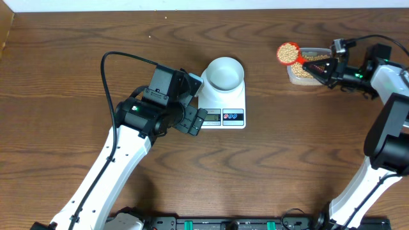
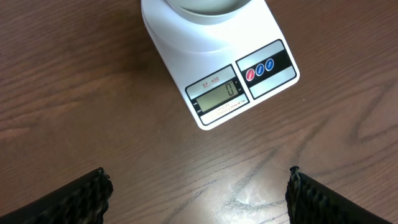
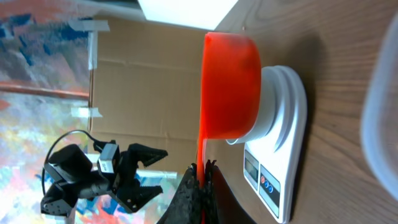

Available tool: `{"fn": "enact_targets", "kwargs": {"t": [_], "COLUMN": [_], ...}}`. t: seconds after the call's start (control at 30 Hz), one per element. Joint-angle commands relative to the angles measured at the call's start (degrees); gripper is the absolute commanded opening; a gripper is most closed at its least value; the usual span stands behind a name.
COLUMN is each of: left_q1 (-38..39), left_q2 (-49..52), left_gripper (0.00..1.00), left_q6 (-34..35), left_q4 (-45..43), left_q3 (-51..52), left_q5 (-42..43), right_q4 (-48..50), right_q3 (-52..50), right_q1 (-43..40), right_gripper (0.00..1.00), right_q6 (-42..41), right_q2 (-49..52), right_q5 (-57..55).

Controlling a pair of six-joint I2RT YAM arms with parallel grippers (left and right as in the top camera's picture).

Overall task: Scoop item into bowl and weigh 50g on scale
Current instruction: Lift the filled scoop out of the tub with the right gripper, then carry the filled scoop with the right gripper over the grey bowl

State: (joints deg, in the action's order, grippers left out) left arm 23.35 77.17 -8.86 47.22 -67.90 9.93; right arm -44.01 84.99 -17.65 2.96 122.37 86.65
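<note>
The white scale sits mid-table with the white bowl standing on it. In the left wrist view the scale reads 0, and only the bowl's lower edge shows at the top. My left gripper is open just left of the scale, and its fingers stand wide apart over bare wood. My right gripper is shut on the handle of an orange-red scoop heaped with tan beans, held over a clear tub at the right. In the right wrist view the scoop is held up, with the scale beyond it.
The clear rectangular tub with more beans stands at the back right, and its blurred rim fills the right edge of the right wrist view. The left arm's black cable loops over the table at left. Cardboard stands beyond the table.
</note>
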Motion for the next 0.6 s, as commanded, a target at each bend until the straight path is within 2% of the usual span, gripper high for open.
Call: {"fn": "enact_targets", "kwargs": {"t": [0.0,0.37,0.57], "left_q1": [-0.2,-0.2,-0.2], "left_q2": [0.31,0.31,0.31], "left_gripper": [0.92,0.92,0.92], "left_q6": [-0.11,-0.13,-0.13], "left_q4": [0.13,0.13,0.13], "left_q3": [0.2,0.2,0.2], "left_q5": [-0.52,-0.52,-0.52], "right_q4": [0.09,0.46,0.52], "right_q3": [-0.26,0.31,3.89], "right_q1": [2.32,9.05,12.02], "right_gripper": [0.01,0.01,0.01], "right_q6": [-0.61,-0.68,-2.29], "right_q2": [0.2,0.09,0.09], "right_q5": [2.86,1.79,1.07]}}
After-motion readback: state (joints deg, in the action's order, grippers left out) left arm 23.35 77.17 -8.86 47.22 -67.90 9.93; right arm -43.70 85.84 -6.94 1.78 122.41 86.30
